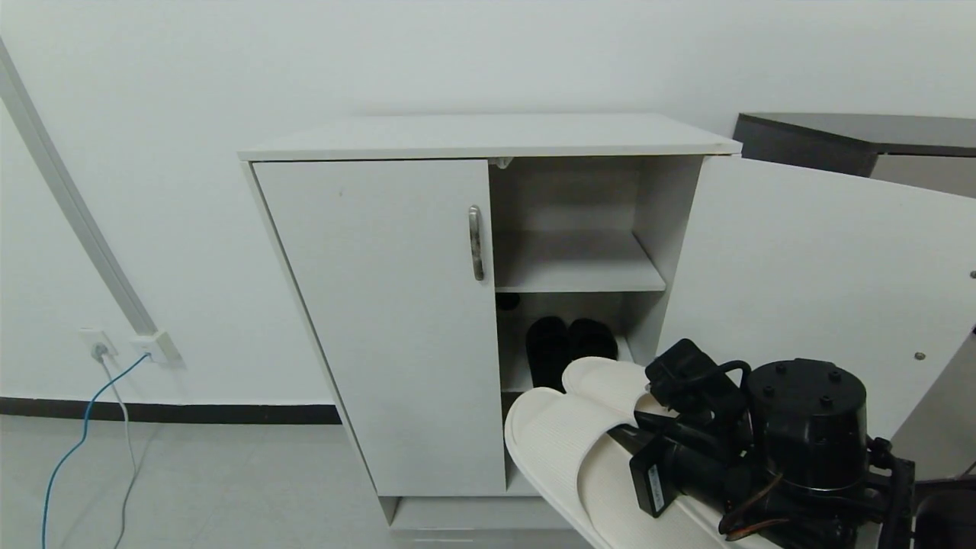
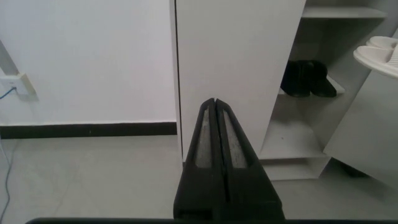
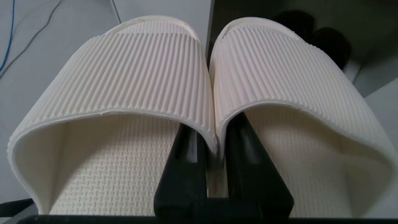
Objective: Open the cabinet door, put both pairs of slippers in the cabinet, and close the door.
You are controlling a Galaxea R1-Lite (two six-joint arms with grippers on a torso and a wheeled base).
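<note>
White slippers (image 1: pixel 564 450): we are holding them clamped in the right gripper (image 3: pixel 214 149) near the open cabinet (image 1: pixel 488 137); left gripper (image 2: pixel 215 106) closed, empty. Next, likely shelving them inside.

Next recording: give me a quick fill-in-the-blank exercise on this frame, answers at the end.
1. The right gripper is shut on a slipper pair whose colour is ____.
2. The black slippers lie in the cabinet on its ____ level.
3. The cabinet's left door is ____.
4. The left gripper is shut and holds ____.
Answers: white, middle, closed, nothing.
</note>
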